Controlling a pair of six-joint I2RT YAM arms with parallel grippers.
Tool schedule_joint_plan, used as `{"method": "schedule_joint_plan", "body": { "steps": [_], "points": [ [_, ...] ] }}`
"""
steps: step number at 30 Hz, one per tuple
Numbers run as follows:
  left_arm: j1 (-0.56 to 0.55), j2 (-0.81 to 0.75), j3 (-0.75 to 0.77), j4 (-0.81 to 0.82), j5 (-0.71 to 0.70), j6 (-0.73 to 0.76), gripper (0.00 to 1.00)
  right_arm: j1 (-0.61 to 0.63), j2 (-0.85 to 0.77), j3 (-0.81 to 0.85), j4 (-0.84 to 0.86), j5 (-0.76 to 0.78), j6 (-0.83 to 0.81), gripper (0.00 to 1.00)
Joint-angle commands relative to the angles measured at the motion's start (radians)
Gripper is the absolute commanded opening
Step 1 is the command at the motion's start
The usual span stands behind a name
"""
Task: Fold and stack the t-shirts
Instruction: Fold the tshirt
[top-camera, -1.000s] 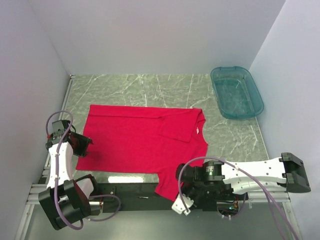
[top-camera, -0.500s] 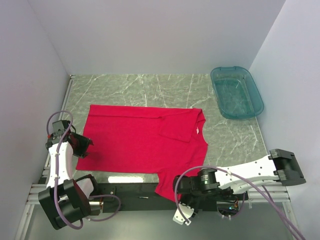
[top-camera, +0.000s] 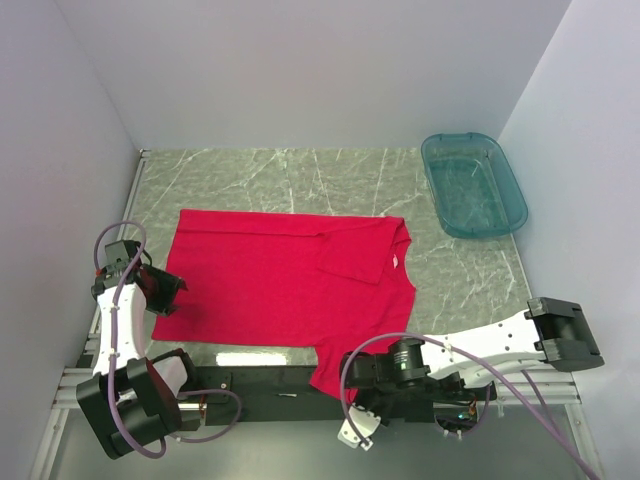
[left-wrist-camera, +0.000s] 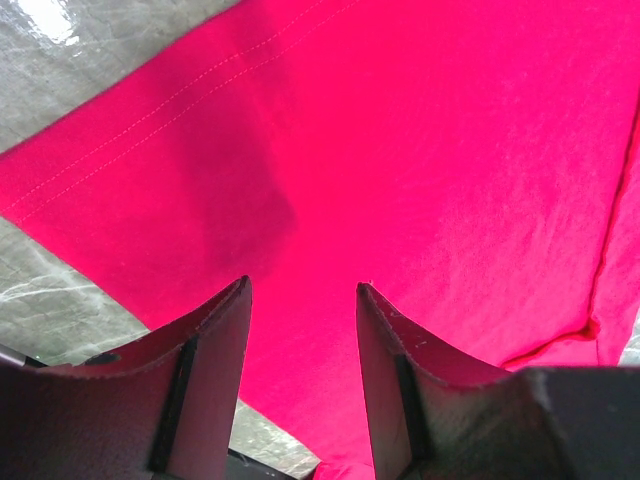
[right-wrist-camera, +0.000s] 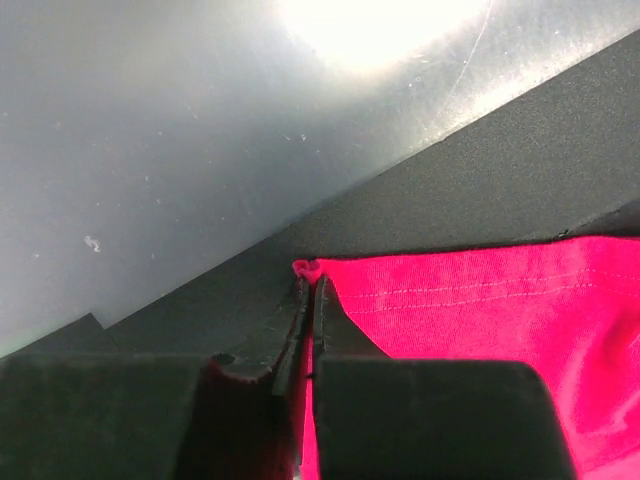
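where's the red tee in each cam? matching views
Top external: bright red fabric t-shirt spread flat mid-frame, one sleeve lying over the black strip at the near edge.
Left wrist: t-shirt fills most of the frame, beyond the open left fingers.
Right wrist: t-shirt lower right, hem corner pinched in the shut right fingers.
Shared landmark: that black strip, in top and right wrist views.

I see the red fabric short-sleeved t-shirt (top-camera: 290, 280) spread left of centre on the grey marble table (top-camera: 460, 275), one sleeve draped over the near edge. The teal rectangular plastic tub (top-camera: 473, 184) sits far right, well apart.
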Motion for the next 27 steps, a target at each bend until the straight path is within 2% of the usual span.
{"method": "schedule_joint_plan", "body": {
  "steps": [1,6,11,14,19,22,25,27],
  "points": [
    [0.003,-0.004,0.027,0.012,0.018,0.018,0.51,0.005,0.021,-0.003,-0.006,0.006,0.019,0.0],
    [0.005,-0.013,0.024,0.006,0.017,-0.001,0.51,-0.09,-0.049,0.004,-0.016,-0.007,0.025,0.0],
    [0.003,-0.024,-0.004,-0.006,-0.001,-0.063,0.5,-0.297,-0.16,0.024,-0.046,-0.07,0.022,0.0],
    [0.005,-0.036,-0.011,-0.015,-0.038,-0.124,0.51,-0.403,-0.201,0.03,-0.048,-0.092,0.024,0.0],
    [0.009,-0.06,-0.027,-0.006,-0.084,-0.265,0.49,-0.495,-0.211,0.039,-0.033,-0.129,0.034,0.0],
    [0.008,-0.082,-0.031,-0.029,-0.118,-0.346,0.43,-0.533,-0.197,0.041,-0.02,-0.132,0.042,0.0],
    [0.008,-0.129,-0.047,-0.041,-0.214,-0.379,0.38,-0.585,-0.192,0.039,-0.011,-0.135,0.047,0.0],
    [0.008,-0.128,-0.031,-0.069,-0.339,-0.361,0.42,-0.63,-0.197,0.035,-0.005,-0.136,0.048,0.0]
  ]
}}
